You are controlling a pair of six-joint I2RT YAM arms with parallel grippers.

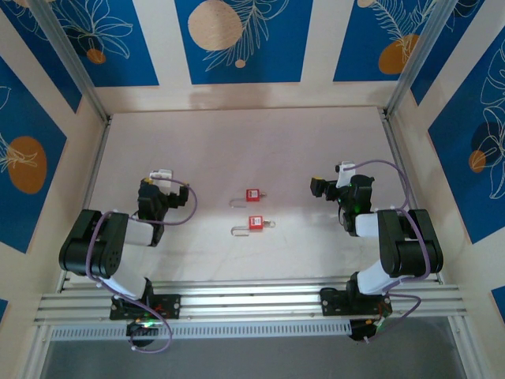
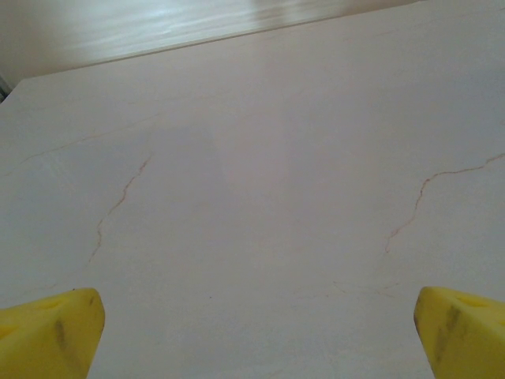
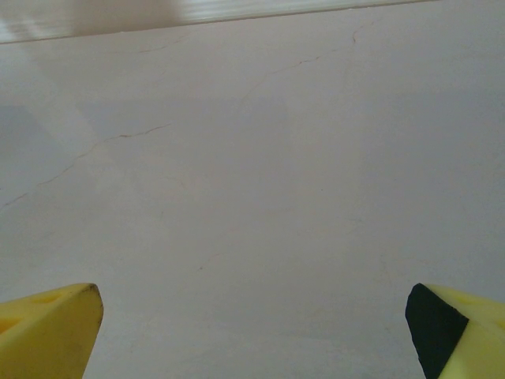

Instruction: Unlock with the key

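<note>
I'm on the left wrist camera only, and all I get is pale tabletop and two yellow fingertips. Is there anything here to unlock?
Observer: Yes. The top view shows two red padlocks lying side by side near its middle, a far padlock and a near padlock.
Operator: Any sign of the key?
Observer: A small metal piece sticks out of the near padlock's right side. It looks like a key, but it is too small to be sure.
Operator: And the other arm?
Observer: The right gripper stands open and holds nothing, off to the right of both padlocks.
</note>
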